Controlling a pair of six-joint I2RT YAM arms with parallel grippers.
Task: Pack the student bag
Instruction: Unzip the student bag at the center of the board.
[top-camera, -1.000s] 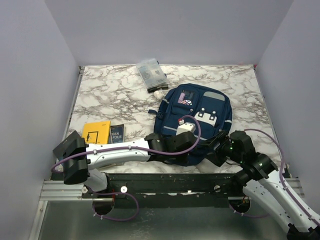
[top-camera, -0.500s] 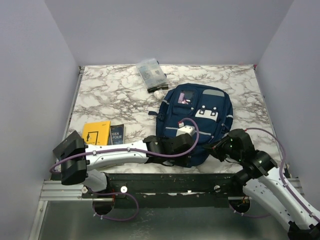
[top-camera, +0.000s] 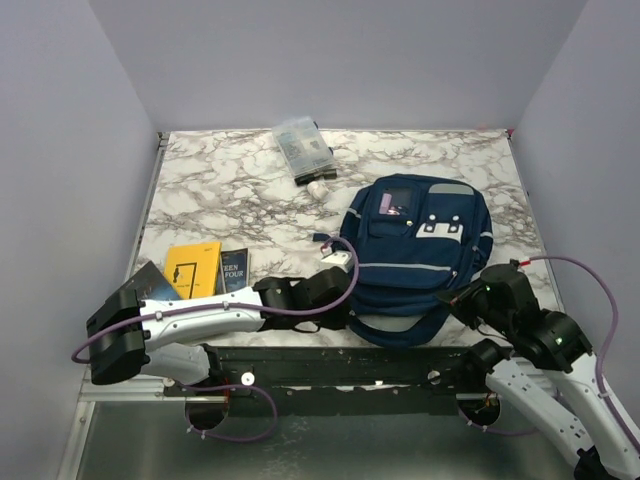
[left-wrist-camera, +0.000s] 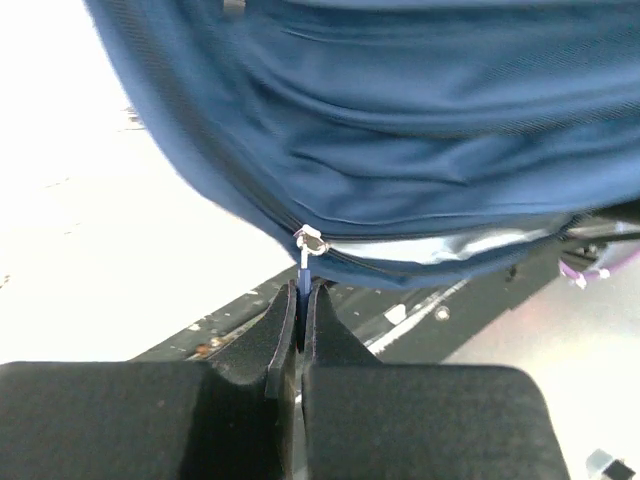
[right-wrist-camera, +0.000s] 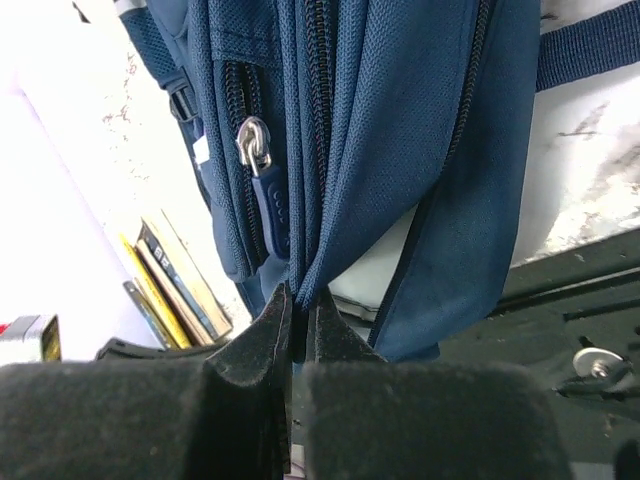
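bag: the student bag (top-camera: 420, 250) is lying flat on the marble table (top-camera: 230, 190), right of centre, front pockets facing up, its lower end reaching the near edge.
left arm: it is stretching low along the near edge, from the left over to the bag's near-left corner.
left gripper: the left gripper (left-wrist-camera: 303, 300) is clamping a blue zipper pull (left-wrist-camera: 303, 280) on the bag's seam, jaws pressed together on it. The silver slider (left-wrist-camera: 310, 241) is sitting just above the fingertips.
right gripper: the right gripper (right-wrist-camera: 300, 305) is pinching a fold of the bag's navy fabric at the near-right corner, jaws together with only cloth between them.
pocket zipper tab: a pocket zipper tab (right-wrist-camera: 270, 205) is hanging free just left of the pinched fold, with nothing touching it.
books: a yellow book (top-camera: 192, 265) and a dark blue book (top-camera: 233, 267) are lying side by side at near left, well apart from the bag and just behind the left arm.
pouch: a clear pouch (top-camera: 303, 148) is lying at the far edge, with a small white object (top-camera: 317, 187) near it.
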